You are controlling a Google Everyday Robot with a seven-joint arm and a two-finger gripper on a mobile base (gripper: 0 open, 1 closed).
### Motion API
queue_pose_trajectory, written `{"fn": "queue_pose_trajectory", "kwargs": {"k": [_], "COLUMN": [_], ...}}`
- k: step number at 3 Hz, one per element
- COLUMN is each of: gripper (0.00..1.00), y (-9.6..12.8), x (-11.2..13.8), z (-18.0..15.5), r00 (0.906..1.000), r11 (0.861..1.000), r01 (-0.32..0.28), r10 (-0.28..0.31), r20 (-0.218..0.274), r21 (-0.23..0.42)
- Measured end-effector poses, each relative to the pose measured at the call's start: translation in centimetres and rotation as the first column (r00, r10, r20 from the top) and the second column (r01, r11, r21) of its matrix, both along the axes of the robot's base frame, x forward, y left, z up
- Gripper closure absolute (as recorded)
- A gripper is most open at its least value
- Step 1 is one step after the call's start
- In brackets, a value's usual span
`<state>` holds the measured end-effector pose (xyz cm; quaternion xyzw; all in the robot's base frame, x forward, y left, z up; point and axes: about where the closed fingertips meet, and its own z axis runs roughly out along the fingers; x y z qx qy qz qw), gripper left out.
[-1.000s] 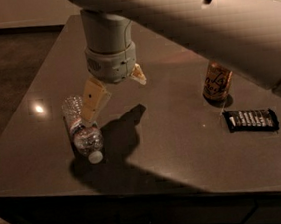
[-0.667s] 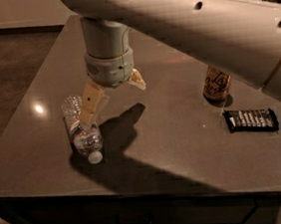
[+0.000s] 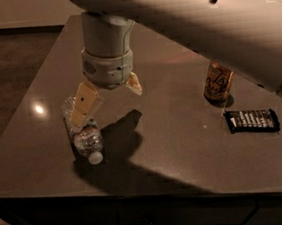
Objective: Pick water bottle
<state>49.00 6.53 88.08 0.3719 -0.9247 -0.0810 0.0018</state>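
The table (image 3: 185, 155) fills the view, dark and glossy. The arm (image 3: 196, 18) reaches over it from the right side and ends in the gripper (image 3: 108, 106), which hangs low above the surface. Its two tan fingers (image 3: 84, 101) are spread wide and grasp nothing.

The bottle (image 3: 84, 135) lies on its side just under the gripper, toward the near edge, with its white cap (image 3: 95, 158) pointing at that edge. One finger overlaps the bottle's far end; I cannot tell whether it touches. The other finger stands well off, on the side where the can (image 3: 217, 80) is. The can and a black packet (image 3: 251, 121) sit well apart from the gripper, beyond that free finger.

The risk, as I judge it, is alignment. The bottle is not centred between the fingers, so a descent could land one finger on top of it and press or roll it toward the table's edge. Closing off-centre could also squeeze the thin, round plastic out of the grip, or catch only its end, leaving it to tip and slip on the lift.
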Motion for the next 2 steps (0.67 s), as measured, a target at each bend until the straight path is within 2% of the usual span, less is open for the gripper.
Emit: {"fn": "queue_pose_trajectory", "kwargs": {"k": [2], "gripper": [0.00], "y": [2.3], "x": [-1.0], "z": [-1.2], "r00": [0.9996], "r11": [0.999], "r01": [-0.027], "r10": [0.027], "r20": [-0.007], "r21": [-0.039]}}
